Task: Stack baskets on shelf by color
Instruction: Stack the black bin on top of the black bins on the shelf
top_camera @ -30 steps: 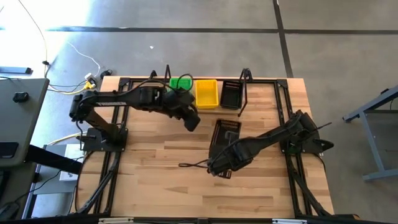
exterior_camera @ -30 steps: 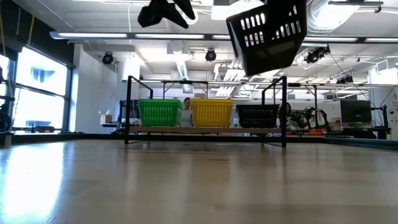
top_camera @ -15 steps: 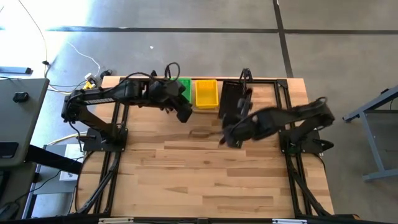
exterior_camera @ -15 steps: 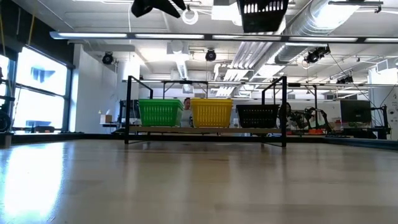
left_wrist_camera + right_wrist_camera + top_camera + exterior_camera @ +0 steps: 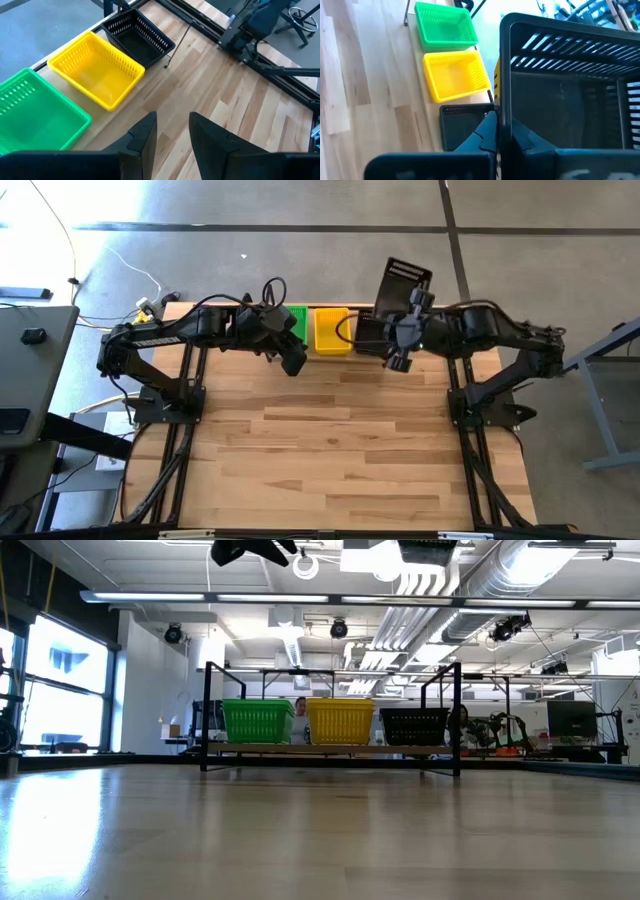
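Observation:
On the shelf [image 5: 330, 749] at the table's far edge stand a green basket [image 5: 296, 325], a yellow basket [image 5: 331, 330] and a black basket [image 5: 366, 336], side by side on their bottoms. My right gripper [image 5: 503, 131] is shut on another black basket [image 5: 405, 283], high above the shelf's right end. That basket's bottom edge shows at the top of the low view [image 5: 428, 548]. My left gripper [image 5: 172, 131] hangs open in front of the green basket, with nothing between its fingers. My right gripper pinches one side wall [image 5: 502, 112] of the held black basket at its rim, one finger inside the basket and one outside. The fingers slant down toward the table's left. The basket is lifted clear and tilted, over the shelf's black basket [image 5: 462, 127].
The wooden tabletop [image 5: 340, 450] has free room in front of the shelf. Black frame rods [image 5: 180, 420] run along both sides by the arm bases. The shelf's upright looped end [image 5: 271, 290] rises at its left. A person [image 5: 300, 708] shows behind the shelf.
My right gripper has swung up from over the table's middle toward the far edge, carrying the black basket with it. The basket has risen almost out of the low view and hangs over the shelf's right end. My left gripper has drawn back a little toward the left.

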You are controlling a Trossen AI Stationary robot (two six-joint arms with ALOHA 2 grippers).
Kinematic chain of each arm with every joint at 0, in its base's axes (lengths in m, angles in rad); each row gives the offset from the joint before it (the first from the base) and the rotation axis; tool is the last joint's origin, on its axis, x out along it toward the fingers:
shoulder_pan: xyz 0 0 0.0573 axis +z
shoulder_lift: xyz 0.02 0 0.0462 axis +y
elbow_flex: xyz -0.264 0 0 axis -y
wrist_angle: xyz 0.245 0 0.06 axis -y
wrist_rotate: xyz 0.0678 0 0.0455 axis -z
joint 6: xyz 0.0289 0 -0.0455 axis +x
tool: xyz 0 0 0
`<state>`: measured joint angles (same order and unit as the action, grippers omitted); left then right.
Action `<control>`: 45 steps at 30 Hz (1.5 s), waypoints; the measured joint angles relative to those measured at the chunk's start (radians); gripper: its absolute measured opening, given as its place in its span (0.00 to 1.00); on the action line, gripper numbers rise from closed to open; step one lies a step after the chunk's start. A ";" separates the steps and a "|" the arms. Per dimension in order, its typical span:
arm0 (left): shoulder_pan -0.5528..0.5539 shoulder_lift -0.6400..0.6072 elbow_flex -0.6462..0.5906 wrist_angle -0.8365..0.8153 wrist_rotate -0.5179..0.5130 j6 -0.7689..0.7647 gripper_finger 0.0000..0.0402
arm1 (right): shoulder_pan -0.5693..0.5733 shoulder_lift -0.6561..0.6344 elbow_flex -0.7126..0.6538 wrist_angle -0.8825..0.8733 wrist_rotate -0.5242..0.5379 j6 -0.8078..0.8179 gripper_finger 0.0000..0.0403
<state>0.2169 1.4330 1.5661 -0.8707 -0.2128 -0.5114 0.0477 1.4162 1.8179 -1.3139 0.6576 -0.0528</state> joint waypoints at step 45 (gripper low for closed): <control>0.014 0.001 0.000 -0.001 -0.001 -0.008 0.26 | -0.402 0.048 -0.656 0.638 -0.512 -0.233 0.00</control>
<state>0.2310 1.4342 1.5665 -0.8715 -0.2138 -0.5197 -0.3541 1.4646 1.1618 -0.6758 0.1452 -0.2861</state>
